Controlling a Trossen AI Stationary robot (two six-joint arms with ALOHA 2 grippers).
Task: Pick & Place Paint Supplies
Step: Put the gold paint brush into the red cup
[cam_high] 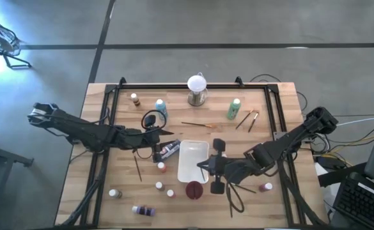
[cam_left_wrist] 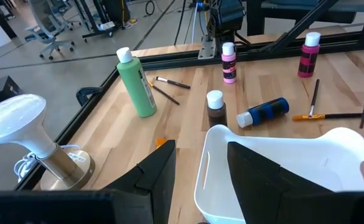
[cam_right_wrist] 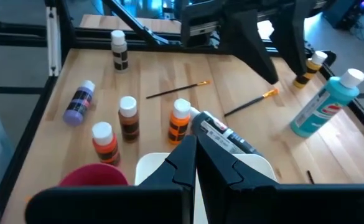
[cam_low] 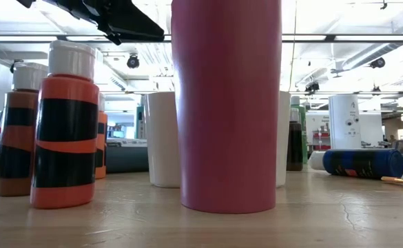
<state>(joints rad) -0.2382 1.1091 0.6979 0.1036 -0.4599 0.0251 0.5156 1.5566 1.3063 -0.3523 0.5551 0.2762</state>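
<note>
The paint supplies are spread over the wooden table. A green bottle (cam_high: pixel 233 108) and a teal bottle (cam_high: pixel 160 107) stand at the far side. A thin brush lies flat between them. Several small white-capped bottles (cam_high: pixel 159 186) stand near the front. A dark-labelled bottle (cam_right_wrist: pixel 222 134) lies on its side at the left rim of the white tray (cam_high: pixel 193 148). My left gripper (cam_left_wrist: pixel 200 149) hovers open over that rim with nothing between its fingers. My right gripper (cam_right_wrist: pixel 193 143) is shut on a thin brush above the tray's right side (cam_high: pixel 202 167).
A dark red cup (cam_high: pixel 194 190) stands just in front of the tray. A white globe on a metal base (cam_high: pixel 197 89) stands at the far middle. More brushes (cam_high: pixel 247 120) lie at the far right. A purple bottle (cam_high: pixel 144 209) lies at the front edge. A black frame (cam_high: pixel 110 102) rings the table.
</note>
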